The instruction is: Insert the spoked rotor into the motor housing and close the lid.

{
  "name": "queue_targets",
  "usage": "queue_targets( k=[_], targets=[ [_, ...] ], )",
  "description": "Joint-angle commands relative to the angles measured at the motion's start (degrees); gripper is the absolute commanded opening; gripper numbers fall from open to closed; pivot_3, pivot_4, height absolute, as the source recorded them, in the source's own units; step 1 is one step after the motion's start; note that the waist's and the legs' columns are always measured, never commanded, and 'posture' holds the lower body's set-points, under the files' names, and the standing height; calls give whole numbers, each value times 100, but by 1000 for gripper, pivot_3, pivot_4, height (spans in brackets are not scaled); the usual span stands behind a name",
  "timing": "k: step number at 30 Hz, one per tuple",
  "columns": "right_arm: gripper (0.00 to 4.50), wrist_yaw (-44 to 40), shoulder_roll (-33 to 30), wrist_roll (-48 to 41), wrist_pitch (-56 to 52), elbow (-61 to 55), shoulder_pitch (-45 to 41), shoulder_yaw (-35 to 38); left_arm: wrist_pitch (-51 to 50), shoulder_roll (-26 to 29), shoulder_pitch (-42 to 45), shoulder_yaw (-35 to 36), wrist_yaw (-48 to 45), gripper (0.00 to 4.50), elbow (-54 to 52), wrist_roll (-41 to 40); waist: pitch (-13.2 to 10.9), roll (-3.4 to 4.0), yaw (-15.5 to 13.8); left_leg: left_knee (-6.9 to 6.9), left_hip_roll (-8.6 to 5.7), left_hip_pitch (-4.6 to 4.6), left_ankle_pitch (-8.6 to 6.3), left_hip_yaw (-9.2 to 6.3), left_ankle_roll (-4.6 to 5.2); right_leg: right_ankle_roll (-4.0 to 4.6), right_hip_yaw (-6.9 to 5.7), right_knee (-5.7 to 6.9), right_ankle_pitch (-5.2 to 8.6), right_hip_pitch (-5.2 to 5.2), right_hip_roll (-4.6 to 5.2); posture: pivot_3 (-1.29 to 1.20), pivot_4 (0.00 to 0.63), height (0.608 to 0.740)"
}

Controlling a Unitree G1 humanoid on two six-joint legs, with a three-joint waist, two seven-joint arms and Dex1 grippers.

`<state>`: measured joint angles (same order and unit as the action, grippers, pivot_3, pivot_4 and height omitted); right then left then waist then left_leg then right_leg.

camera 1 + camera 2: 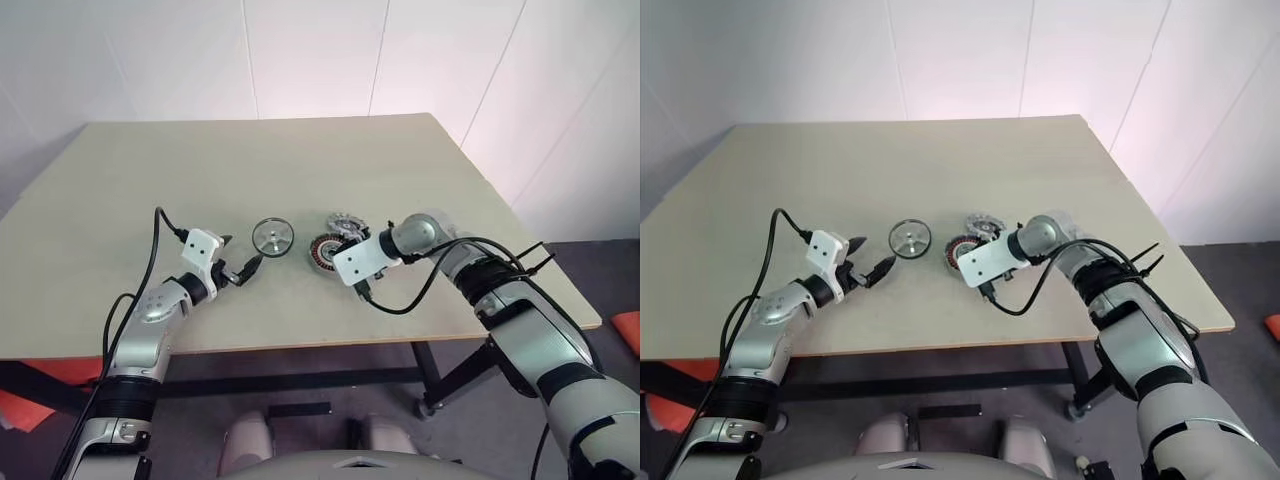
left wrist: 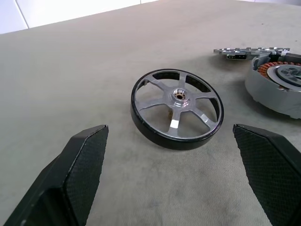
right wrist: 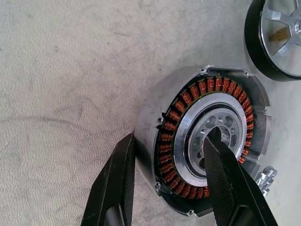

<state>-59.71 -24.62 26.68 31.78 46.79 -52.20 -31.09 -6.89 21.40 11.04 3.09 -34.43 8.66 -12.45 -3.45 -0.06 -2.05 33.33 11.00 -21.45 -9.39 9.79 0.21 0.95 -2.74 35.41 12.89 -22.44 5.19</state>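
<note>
Rotor position is what my next move hangs on. I see the spoked rotor (image 2: pixel 177 108) lying flat on the surface (image 1: pixel 300 160), spokes and hub facing up, straight ahead of my left tool (image 1: pixel 240 268) and centred between its two fingers (image 2: pixel 82 165). That tool is spread wide and holds nothing; the rotor sits near it, a little farther off and to the right, not yet between the tips. Being round and flat, the rotor has no long axis to line up with, so I judge the approach only needs the fingers to straddle the rim across its width.

The motor housing (image 3: pixel 207 141) lies just to the right of the rotor, close but apart, coppery windings up. My right tool (image 3: pixel 171 181) is half spread over it, one finger at the outer wall and the other inside the silvery centre; whether it grips the wall I cannot tell. The lid (image 1: pixel 345 225) lies beside the housing on its far side, toothed face up.

The left arm is clearly the nearer one to the rotor.
</note>
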Motion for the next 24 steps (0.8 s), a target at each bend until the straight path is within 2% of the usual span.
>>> queue_targets(
  k=[1,10,13,15,24],
  targets=[
    [1977,312,120,132,4,172,-282,-14,51,43,79,102,39,4500,-201,-40,-1,-2,7,0,0,0,0,-4,-1,0,-6,-2,0,-6,0,0,0,740],
    [1977,-203,240,-214,241,205,-588,113,52,-11,-23,72,84,4500,-293,-45,-9,-1,0,0,0,-2,0,-7,-2,19,-7,-3,-11,-36,0,0,0,740],
    [1977,-558,249,-423,333,124,-706,161,53,-38,-51,66,99,4500,-312,-41,-10,-2,-18,0,1,-18,2,-2,-5,47,-6,1,-30,-52,0,0,0,740],
    [1977,-719,269,-507,392,120,-800,169,56,-63,-94,57,115,4500,-343,-40,-10,-2,-27,0,2,-27,4,0,-9,103,-6,6,-65,-58,0,0,0,740],
    [1977,-612,344,-275,705,710,-1201,51,58,-197,-247,35,252,4500,-485,-29,-11,-1,-55,-1,21,-90,-50,14,-40,132,-31,1,-65,-98,-4,0,0,740]
  ],
)
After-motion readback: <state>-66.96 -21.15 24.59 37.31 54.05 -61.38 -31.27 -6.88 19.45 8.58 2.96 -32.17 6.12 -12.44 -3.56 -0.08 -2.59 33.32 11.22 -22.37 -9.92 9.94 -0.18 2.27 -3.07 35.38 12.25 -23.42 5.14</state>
